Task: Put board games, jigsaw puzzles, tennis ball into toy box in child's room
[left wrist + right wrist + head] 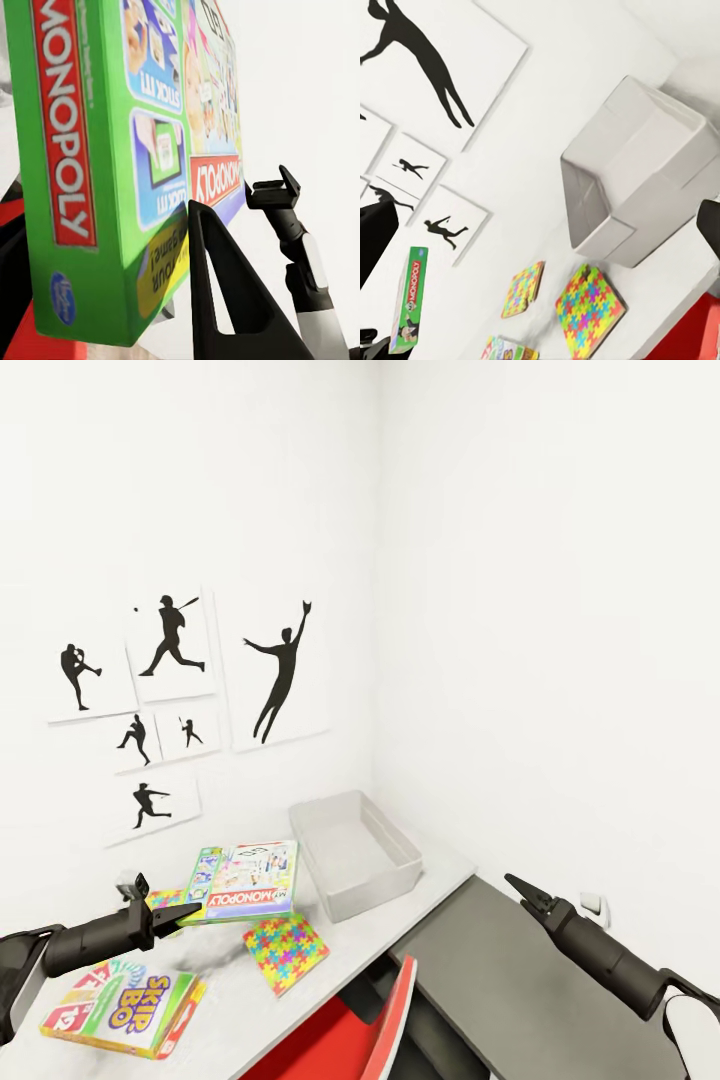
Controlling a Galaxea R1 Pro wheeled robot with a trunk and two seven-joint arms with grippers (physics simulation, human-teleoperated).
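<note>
Both arms [165,917] [522,890] outstretched over table [440,860]

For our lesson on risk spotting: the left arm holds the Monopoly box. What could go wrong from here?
The jaws pinch the Monopoly box near one corner, so it may swing or slip. It looks nearly as long as the toy box, so it could catch on the rim.
</note>
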